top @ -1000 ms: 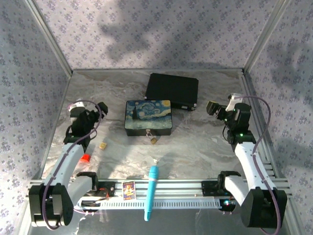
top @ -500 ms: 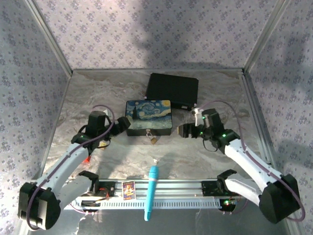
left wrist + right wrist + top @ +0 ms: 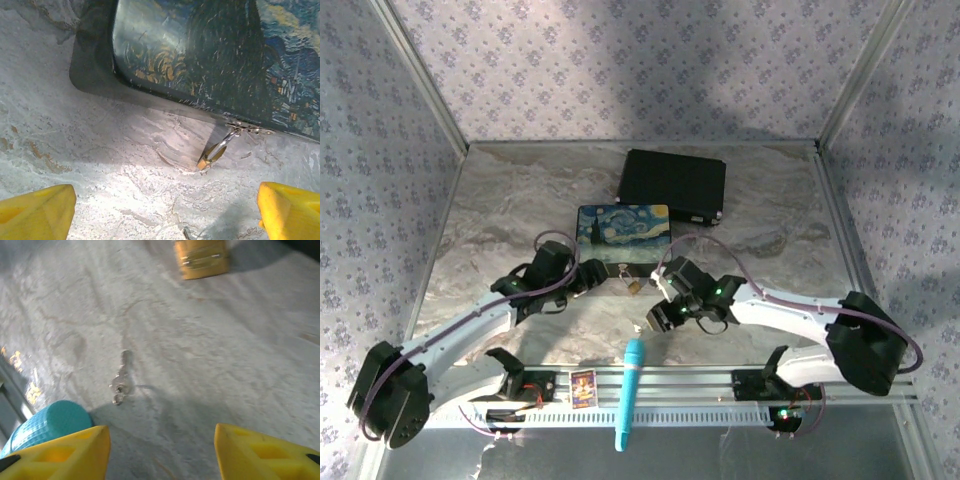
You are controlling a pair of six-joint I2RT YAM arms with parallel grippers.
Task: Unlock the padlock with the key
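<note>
- Right gripper (image 3: 160, 455): its yellow fingers are spread apart above the bare tabletop (image 3: 240, 365) and grip nothing.
- The key (image 3: 120, 380) lies flat on the tabletop just ahead of the right gripper, untouched. In the wrist view it sits toward the finger on the left.
- The key's long axis runs almost straight away from the gripper. Its ring end is nearest and its blade points away.
- A blue microphone (image 3: 45, 426) shows just beyond that same finger; whether they touch cannot be told.
- Left gripper (image 3: 162, 215): its fingers are spread wide above the tabletop and grip nothing.
- The padlock (image 3: 212, 155) is ahead of the left gripper. Its shackle hangs from the latch of the painted box (image 3: 200, 60).
- The padlock's brass body slants down from the latch toward the gripper and rests on the tabletop.
- The painted box stands just beyond the padlock with its lid shut, so its contents cannot be seen.
</note>
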